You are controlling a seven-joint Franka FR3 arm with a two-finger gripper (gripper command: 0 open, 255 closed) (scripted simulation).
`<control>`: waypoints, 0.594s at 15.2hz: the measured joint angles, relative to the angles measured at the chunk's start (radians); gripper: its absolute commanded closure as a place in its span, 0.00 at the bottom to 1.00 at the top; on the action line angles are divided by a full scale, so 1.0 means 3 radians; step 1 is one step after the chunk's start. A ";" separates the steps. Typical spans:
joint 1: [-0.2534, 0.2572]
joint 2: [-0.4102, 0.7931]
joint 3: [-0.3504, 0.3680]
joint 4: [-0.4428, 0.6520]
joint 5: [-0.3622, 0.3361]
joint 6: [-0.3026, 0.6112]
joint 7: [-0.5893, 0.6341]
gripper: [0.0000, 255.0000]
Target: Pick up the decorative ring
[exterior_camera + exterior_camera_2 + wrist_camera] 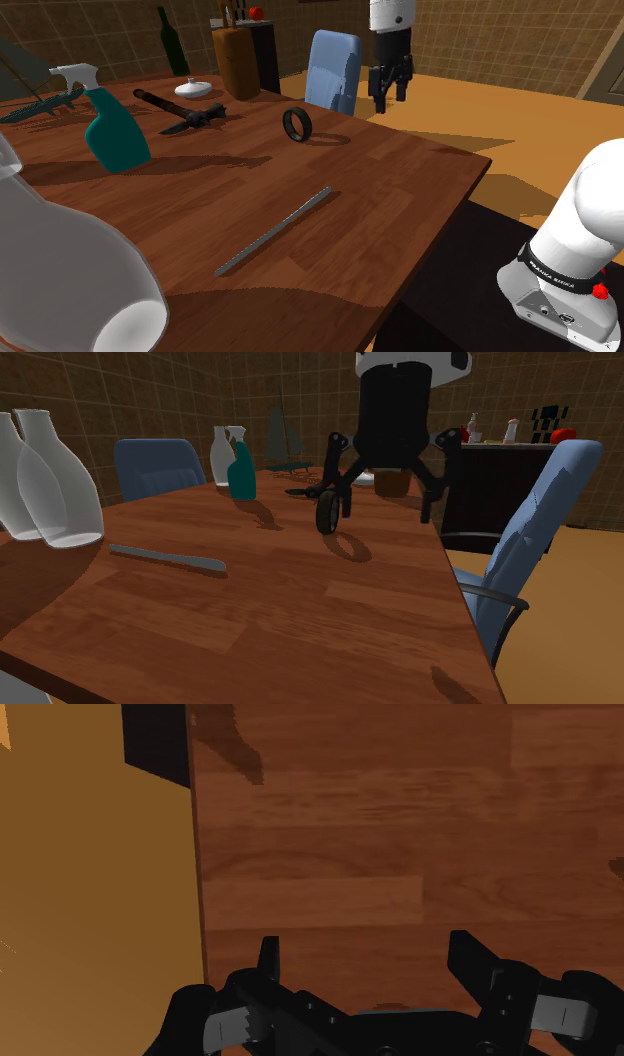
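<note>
- Shoulder view: your gripper point(389, 95) hangs above the far edge of the wooden table point(400, 190), close to a blue chair point(333, 66). Its jaws are spread and hold nothing.
- The decorative ring point(297, 124), dark and standing on its edge, sits on the table at the gripper's eight o'clock, apart from it.
- A dark knife point(185, 112) lies at the ring's nine o'clock, and a teal spray bottle point(115, 128) stands farther out the same way. A grey rod point(273, 231) lies at the ring's six o'clock, well apart. A white vase point(70, 270) looms in the frame's seven o'clock corner.
- Second exterior view: the gripper point(387, 512) faces you over the table point(330, 612), jaws wide apart with nothing between them. The ring point(328, 512) stands upright on the wood at the gripper's eight o'clock and overlaps that side of it in the picture.
- The grey rod point(165, 558) lies at the ring's eight o'clock, and the spray bottle point(241, 472) stands at its ten o'clock. Two white vases point(45, 482) crowd the frame's nine o'clock edge.
- Wrist view: the gripper point(368, 959) shows you its two black fingers point(268, 962) standing well apart, clasping nothing. Bare table wood point(400, 834) lies beyond them. The table's edge and an orange floor point(90, 884) run past the outer side of one finger.
</note>
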 measured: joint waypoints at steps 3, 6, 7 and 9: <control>0.0038 0.0360 0.0091 0.0411 0.0002 -0.0073 0.0151 0.00; 0.0086 0.0775 0.0180 0.0836 -0.0021 -0.0105 0.0314 0.00; 0.0103 0.0894 0.0202 0.0985 -0.0031 -0.0144 0.0360 0.00; 0.0150 0.1171 0.0254 0.1329 -0.0061 -0.0228 0.0473 0.00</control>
